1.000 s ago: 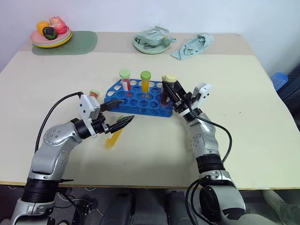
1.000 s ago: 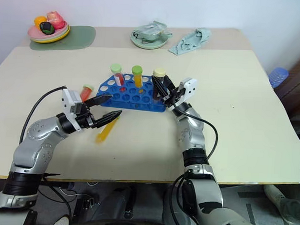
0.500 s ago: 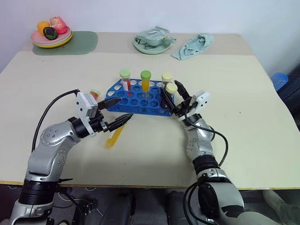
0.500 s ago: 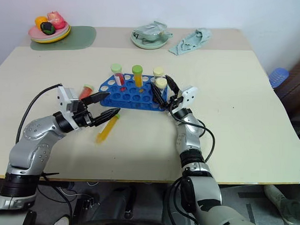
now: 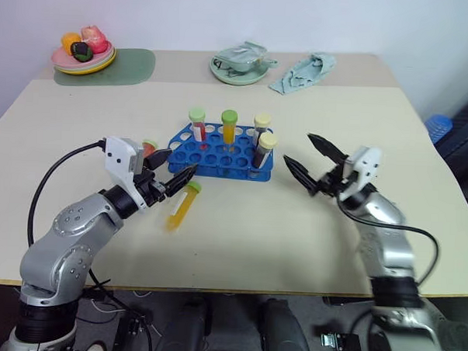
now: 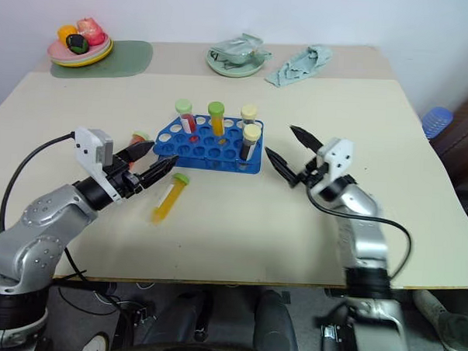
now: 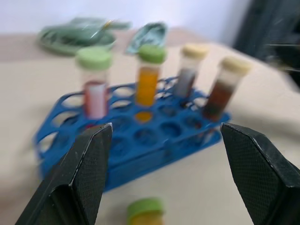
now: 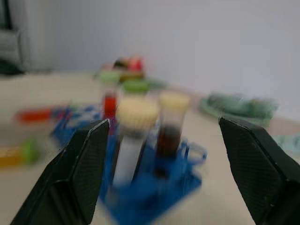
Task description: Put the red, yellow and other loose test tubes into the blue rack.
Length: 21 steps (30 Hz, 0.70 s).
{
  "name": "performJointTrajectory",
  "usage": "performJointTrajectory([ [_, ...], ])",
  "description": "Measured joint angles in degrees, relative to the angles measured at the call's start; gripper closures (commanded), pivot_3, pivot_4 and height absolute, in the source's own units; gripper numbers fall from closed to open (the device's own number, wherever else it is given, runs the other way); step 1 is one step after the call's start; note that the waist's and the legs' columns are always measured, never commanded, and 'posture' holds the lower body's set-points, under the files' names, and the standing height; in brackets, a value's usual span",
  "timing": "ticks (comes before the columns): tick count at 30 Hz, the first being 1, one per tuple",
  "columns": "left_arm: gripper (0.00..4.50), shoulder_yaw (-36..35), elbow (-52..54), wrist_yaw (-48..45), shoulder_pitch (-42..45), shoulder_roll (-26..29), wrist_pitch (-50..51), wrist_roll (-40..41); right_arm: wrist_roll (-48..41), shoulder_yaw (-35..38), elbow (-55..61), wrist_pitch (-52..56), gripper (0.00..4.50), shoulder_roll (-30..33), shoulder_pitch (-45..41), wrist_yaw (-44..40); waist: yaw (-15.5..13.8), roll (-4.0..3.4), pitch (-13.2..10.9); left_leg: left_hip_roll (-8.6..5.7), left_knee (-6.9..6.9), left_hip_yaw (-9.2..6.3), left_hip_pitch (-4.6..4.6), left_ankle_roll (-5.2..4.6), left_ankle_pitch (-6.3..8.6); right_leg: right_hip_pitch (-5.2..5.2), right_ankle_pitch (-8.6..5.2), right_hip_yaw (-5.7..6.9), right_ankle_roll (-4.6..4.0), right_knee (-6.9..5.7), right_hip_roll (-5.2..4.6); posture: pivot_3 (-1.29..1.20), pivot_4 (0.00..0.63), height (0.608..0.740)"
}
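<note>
From the head cameras, the blue rack (image 5: 219,153) stands mid-table with four capped tubes upright in it. A yellow tube (image 5: 180,206) lies loose on the table just near of the rack's left end, its long axis running near-to-far, green cap toward the rack. A red tube (image 6: 135,141) lies by the rack's left end, half hidden. The left gripper (image 5: 169,177), fingers apart and empty, hovers right beside the yellow tube; the right gripper (image 5: 312,162), also spread and empty, sits well right of the rack. The left arm is plainly nearer.

The left wrist view puts the yellow tube's green cap (image 7: 145,209) between its spread fingers (image 7: 83,176), close in.

The right wrist view faces the rack (image 8: 154,185) through parted fingers (image 8: 82,173).
</note>
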<state>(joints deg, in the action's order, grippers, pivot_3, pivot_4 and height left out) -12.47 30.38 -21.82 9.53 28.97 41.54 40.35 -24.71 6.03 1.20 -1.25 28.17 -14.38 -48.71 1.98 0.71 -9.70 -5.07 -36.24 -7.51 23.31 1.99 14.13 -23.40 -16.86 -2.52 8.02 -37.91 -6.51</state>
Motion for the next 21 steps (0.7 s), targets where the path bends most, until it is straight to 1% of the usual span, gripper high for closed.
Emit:
performJointTrajectory([
  [2,0.73,-0.83,1.21,3.06,0.75,1.94,5.88,2.24,-1.69,1.31,3.27,4.12,0.73,5.44,3.62,-3.10,0.01,0.02,0.00,0.00,0.00,0.01,-0.02,-0.02,0.01,0.05,-0.01,0.00,0.01,0.03,0.00,0.00,0.150,0.740],
  [4,0.73,-1.11,1.69,5.00,0.95,4.44,12.38,4.55,-3.61,2.85,5.11,7.10,0.73,8.64,6.14,-4.84,0.18,0.02,0.00,0.01,0.02,0.02,-0.04,-0.02,0.01,0.06,-0.01,0.00,0.01,0.03,0.02,0.00,0.150,0.740],
  [6,0.73,-1.20,1.77,4.83,1.01,8.01,19.27,7.93,-5.82,4.74,7.34,9.77,0.73,10.20,8.07,-5.65,0.36,0.04,-0.01,0.03,0.02,0.01,-0.04,-0.02,0.01,0.06,-0.01,0.00,0.00,0.01,0.04,0.00,0.150,0.740],
  [8,0.73,-1.27,1.57,3.67,1.45,11.94,26.50,12.02,-7.39,5.37,10.15,11.75,0.73,10.37,8.92,-5.56,0.45,0.03,-0.01,0.04,0.02,0.01,-0.05,-0.02,0.01,0.05,-0.01,0.00,0.00,0.01,0.05,0.00,0.150,0.740],
  [9,0.73,-1.47,1.49,3.28,1.59,12.82,28.77,13.49,-7.97,5.36,11.35,12.59,0.73,10.36,9.12,-5.40,0.39,0.03,-0.01,0.03,0.02,0.02,-0.05,-0.02,0.01,0.06,-0.01,0.00,0.00,0.01,0.04,0.00,0.150,0.740],
  [12,0.73,-2.45,-0.26,5.39,3.82,13.08,36.39,16.73,-8.89,4.12,15.06,15.31,0.73,10.28,9.78,-5.17,0.01,0.06,-0.02,0.03,-0.01,0.00,-0.05,-0.02,0.01,0.08,-0.01,0.00,0.00,0.03,0.03,0.00,0.150,0.740],
  [16,0.73,-2.42,-3.02,10.77,10.61,10.86,46.56,16.86,-9.33,0.72,17.13,17.62,0.73,11.20,10.34,-8.53,-1.15,0.09,-0.04,-0.02,-0.07,0.02,-0.03,-0.04,0.02,0.12,-0.01,0.00,0.01,0.07,0.00,0.00,0.150,0.740],
  [19,0.73,-2.40,-4.86,14.38,14.14,9.93,50.35,16.64,-9.66,-0.16,17.92,19.00,0.73,13.11,10.16,-11.02,-1.35,0.12,-0.05,-0.03,-0.11,0.01,-0.02,-0.04,0.02,0.15,-0.01,0.01,0.01,0.09,-0.02,0.00,0.150,0.740],
  [21,0.73,-2.40,-6.76,16.65,15.79,10.42,50.49,17.90,-9.95,-0.22,18.53,19.70,0.73,13.93,9.81,-12.20,-1.26,0.13,-0.05,0.00,-0.10,0.01,-0.03,-0.03,0.02,0.13,-0.01,0.01,0.01,0.08,0.00,0.00,0.150,0.740],
])
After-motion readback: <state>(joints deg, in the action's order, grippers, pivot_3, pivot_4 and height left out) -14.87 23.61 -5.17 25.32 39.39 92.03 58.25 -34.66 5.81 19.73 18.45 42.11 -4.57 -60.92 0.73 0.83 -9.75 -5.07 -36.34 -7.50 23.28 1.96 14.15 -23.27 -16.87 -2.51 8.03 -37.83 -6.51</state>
